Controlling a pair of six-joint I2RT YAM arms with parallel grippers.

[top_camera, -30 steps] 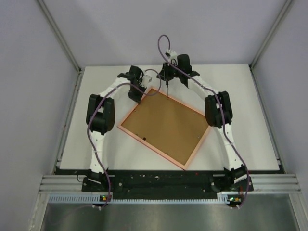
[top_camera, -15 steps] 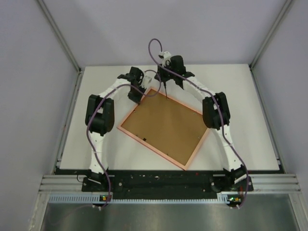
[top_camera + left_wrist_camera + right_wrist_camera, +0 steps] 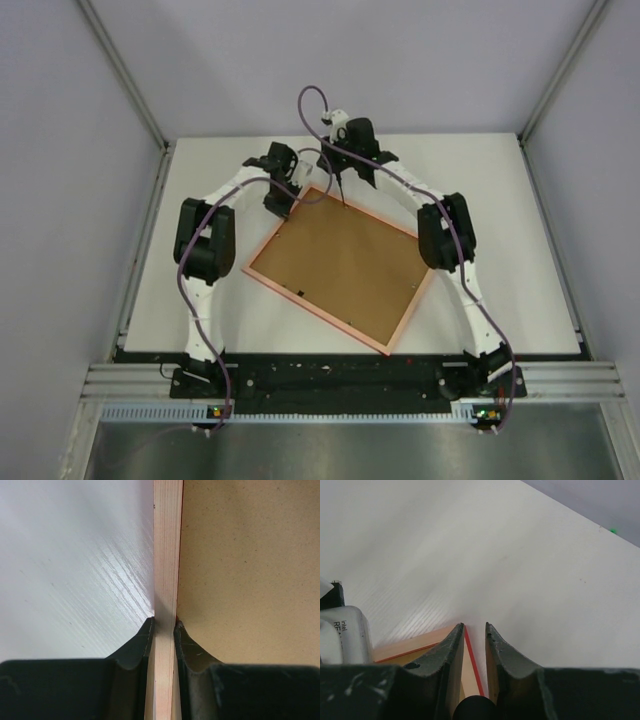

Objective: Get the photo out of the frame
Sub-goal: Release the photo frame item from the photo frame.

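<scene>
The white worktop (image 3: 500, 200) carries the frame (image 3: 318, 308), which lies flat on it, back up and turned diagonally. Its brown backing board (image 3: 345, 265) faces upward inside the pale rim.

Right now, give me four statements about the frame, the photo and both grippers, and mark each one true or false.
1. The frame lies back up on the table, with its brown backing board showing. True.
2. The left gripper is open and clear of the frame. False: its fingers are closed on the frame's pale rim, one on each side.
3. The photo lies loose on the table beside the frame. False: no photo is in view, only the backing board shows.
4. The right gripper has its fingers astride the frame's edge near the far corner. True.
</scene>
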